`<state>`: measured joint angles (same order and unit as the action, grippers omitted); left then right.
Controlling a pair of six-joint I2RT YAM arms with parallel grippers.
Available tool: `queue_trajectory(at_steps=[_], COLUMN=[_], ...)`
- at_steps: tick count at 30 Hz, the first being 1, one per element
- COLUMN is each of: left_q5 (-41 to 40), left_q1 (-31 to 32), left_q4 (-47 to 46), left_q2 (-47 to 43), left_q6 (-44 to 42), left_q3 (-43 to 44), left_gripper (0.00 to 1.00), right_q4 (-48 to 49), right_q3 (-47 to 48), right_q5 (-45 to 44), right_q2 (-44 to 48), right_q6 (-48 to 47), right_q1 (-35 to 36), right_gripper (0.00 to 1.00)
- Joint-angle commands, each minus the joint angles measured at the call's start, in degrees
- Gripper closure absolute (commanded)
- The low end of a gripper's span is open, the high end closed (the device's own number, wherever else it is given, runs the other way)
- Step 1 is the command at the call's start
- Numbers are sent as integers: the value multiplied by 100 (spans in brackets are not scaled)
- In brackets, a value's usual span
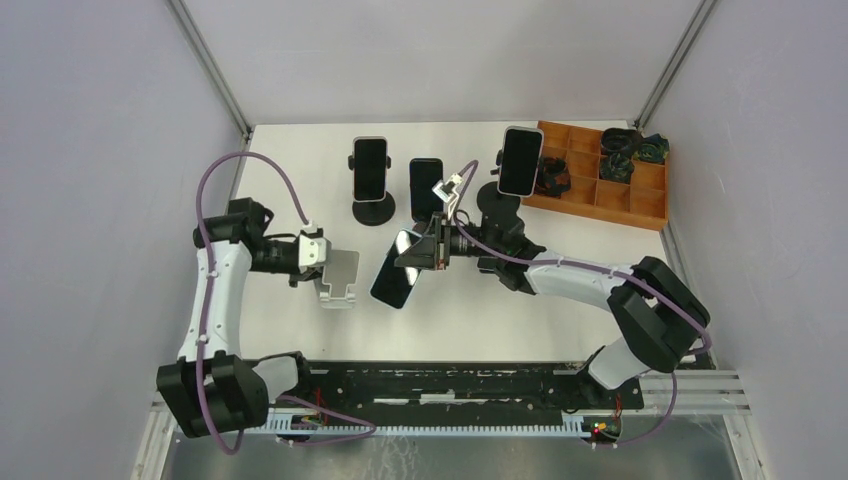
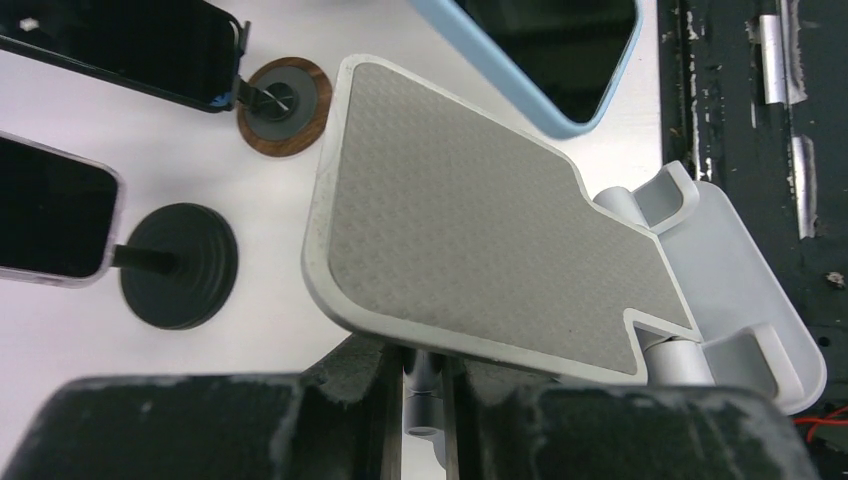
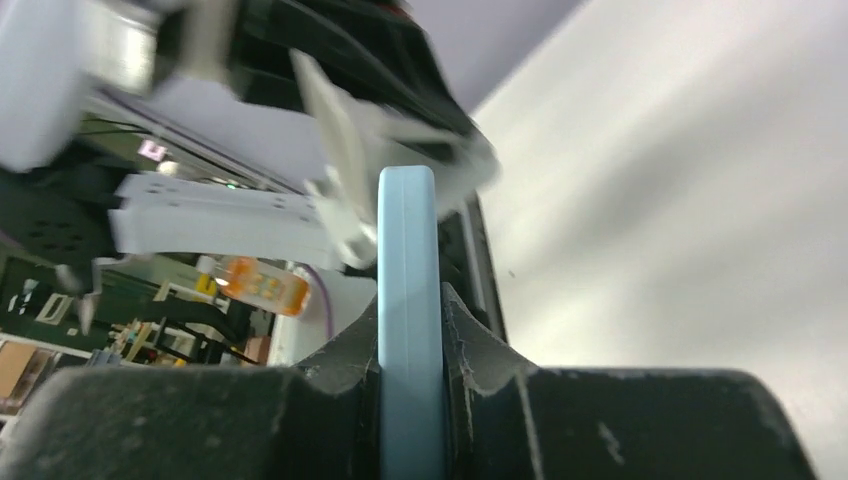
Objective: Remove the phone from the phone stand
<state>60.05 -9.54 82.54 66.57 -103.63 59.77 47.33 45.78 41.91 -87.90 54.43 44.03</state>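
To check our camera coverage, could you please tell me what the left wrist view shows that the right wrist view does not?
Left wrist only: two other mounted phones. Right wrist only: the right pincer clamping the edge of the blue-cased phone. Both: that phone, and the empty grey stand in the left pincer.

Blue phone [image 3: 407, 300], silver phone stand [image 2: 470, 240]
Between black fingers [image 3: 485, 350] its case was pale blue; the stand's pad bore a grey diamond weave.
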Motion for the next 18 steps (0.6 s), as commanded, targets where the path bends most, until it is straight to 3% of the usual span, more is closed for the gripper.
queue_trajectory(at_steps=[1, 11, 18], left_q5=[251, 536, 556], left_q1=[-42, -46, -34], left_q4=[-11, 139, 140], left_q2=[-247, -272, -331], left_q6=[-253, -607, -649], left_q3=[422, 145, 87], left_gripper=[98, 98, 98], right_q4=[-1391, -2109, -2219], right_q3=[104, 1446, 1722], right_q5=[-11, 286, 376], right_q2=[-237, -2458, -2997], right_q6=[-924, -1266, -1288], right_q1=[99, 779, 842], right_gripper=[100, 100, 100])
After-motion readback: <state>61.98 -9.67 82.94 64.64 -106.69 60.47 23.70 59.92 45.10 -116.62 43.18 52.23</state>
